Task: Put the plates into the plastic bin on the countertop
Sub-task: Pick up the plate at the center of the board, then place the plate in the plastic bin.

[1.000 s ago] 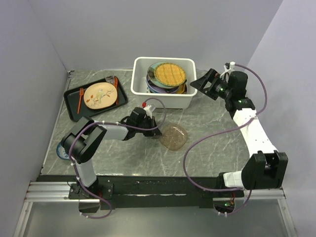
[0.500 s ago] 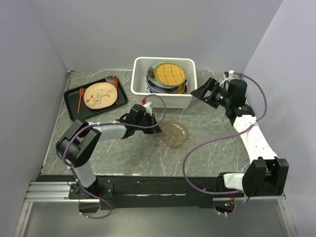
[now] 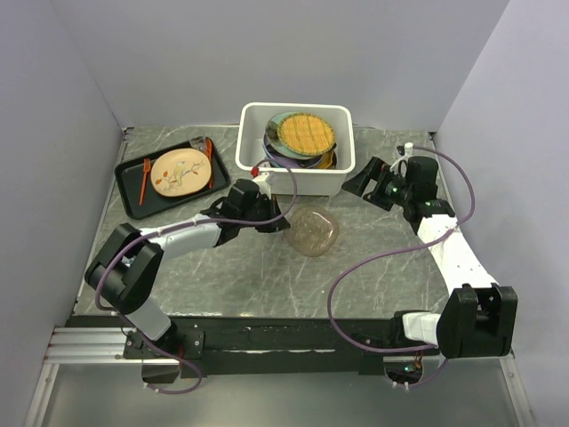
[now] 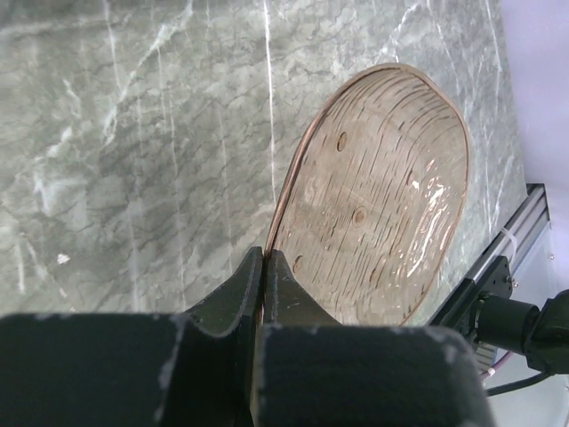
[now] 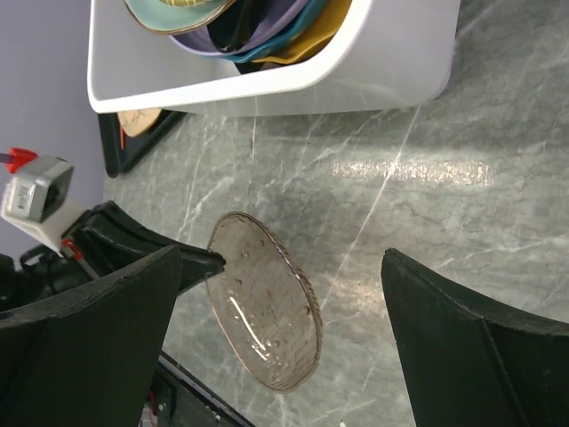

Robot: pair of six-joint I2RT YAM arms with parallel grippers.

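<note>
One clear plate [image 3: 312, 233] is hanging tilted over the middle of the counter [image 3: 231, 276], just in front of the plastic bin [image 3: 302, 181], and the left fingers [image 4: 236, 298] are squeezing fully together on its near rim, so we are judging the step in hand to be the carry of this plate toward the bin. Several stacked plates [image 3: 298, 142] are already lying inside the tub, with a yellow ribbed disc showing topmost, so we are reading the task as well along. For the next move we are expecting the left arm to need height enough for the plate's low edge to pass over the bin's front wall, then a levelling of the plate above the stack before letting go. To the right of the bin the right fingers [image 5: 98, 329] are standing spread as wide as they go and holding nothing. Some things are staying unclear to us: the wrist view is hiding how deep the rim is sitting between the fingers, the top view is leaving us unable to tell whether the plate's low edge is clearing the counter, and the stack is covering the bin's floor, so we are not counting the plates. Off to the left, a black tray [image 3: 129, 187] is carrying a beige plate [image 3: 180, 171].
</note>
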